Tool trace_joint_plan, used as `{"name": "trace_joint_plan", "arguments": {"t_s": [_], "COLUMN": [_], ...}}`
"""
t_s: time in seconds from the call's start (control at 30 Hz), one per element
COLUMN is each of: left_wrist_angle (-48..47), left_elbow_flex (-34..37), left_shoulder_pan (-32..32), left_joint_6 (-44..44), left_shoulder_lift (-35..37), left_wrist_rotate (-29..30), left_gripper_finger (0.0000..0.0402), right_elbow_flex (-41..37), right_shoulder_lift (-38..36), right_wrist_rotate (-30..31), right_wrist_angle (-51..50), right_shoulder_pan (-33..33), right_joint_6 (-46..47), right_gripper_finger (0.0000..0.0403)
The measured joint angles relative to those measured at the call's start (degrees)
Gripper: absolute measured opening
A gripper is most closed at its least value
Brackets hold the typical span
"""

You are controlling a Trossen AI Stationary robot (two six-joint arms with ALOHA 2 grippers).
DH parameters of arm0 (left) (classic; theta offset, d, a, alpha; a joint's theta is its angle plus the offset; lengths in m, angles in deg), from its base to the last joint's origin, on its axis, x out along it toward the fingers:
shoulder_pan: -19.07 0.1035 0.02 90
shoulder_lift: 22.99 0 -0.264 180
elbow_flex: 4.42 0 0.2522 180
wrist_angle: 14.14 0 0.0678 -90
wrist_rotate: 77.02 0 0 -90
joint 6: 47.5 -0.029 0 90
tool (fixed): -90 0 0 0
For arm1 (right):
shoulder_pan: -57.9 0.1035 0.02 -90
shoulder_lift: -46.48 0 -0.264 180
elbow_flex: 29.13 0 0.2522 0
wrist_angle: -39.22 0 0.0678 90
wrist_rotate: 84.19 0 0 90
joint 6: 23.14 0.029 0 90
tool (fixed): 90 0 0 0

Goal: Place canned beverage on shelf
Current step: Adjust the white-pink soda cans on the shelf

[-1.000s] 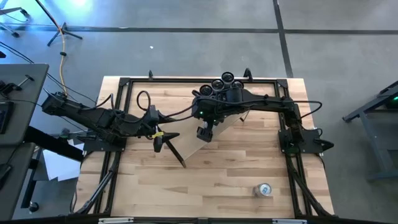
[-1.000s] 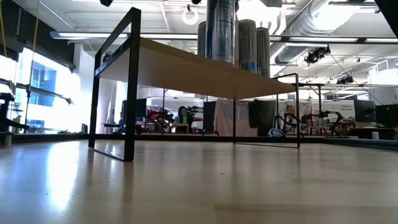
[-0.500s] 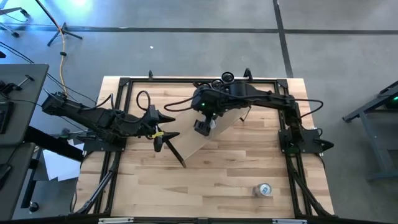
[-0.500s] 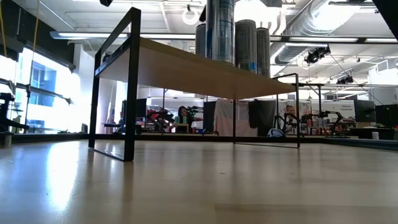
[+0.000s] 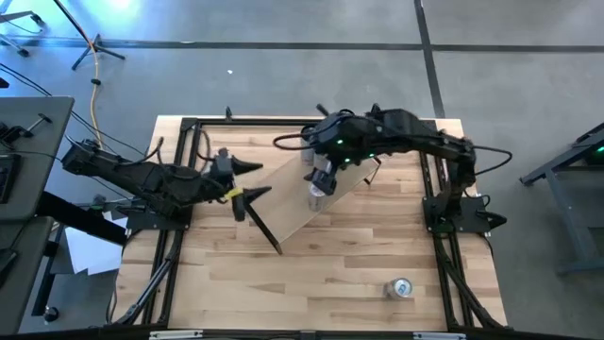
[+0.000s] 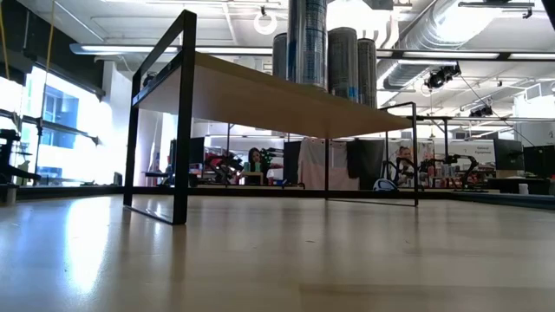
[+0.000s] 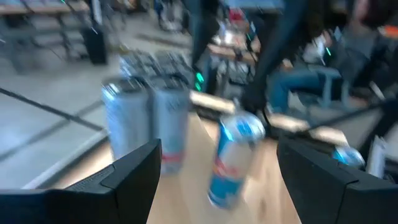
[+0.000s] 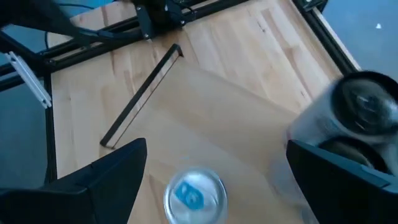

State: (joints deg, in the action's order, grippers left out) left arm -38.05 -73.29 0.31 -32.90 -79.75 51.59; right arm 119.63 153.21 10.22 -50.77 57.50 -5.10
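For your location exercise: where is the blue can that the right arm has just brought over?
In the high view the blue can stands on the shelf at mid-table, directly under the right tool, apart from the cans at the shelf's far end.

Cans (image 6: 328, 48) crowding shelf (image 6: 260, 91) far end

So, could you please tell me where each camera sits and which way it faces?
High: above the table, straight down on the shelf and both arms.
Low: tabletop height, level under the shelf; no gripper shows.
Left wrist: on the left arm, facing the blue can past the open left gripper.
Right wrist: on the right arm, looking down past the open right gripper.
Shared: both wrist views show the blue can.
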Motion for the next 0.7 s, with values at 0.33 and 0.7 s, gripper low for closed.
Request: {"name": "trace_joint_plan", "arguments": {"t_s": [0.33,0.7], "left_wrist_angle": [6.08,6.36], "left_elbow_flex": [-0.07,0.0], "left_shoulder_pan": [15.91,35.43], "left_joint_6": [-1.05,-2.27], "left_shoulder_lift": [1.23,-7.04], "left_wrist_rotate": [-8.54,-20.05], "left_gripper_finger": [0.0286,0.0114], "right_elbow_flex": [0.02,-2.45], "right_shoulder_lift": [-5.46,-9.0], "right_wrist_rotate": [6.14,19.2], "right_wrist_angle": [-10.66,-13.86], "right_shoulder_pan": [2.22,9.13], "right_joint_6": [5.87,12.86], "right_gripper_finger": [0.0374,0.0374]}}
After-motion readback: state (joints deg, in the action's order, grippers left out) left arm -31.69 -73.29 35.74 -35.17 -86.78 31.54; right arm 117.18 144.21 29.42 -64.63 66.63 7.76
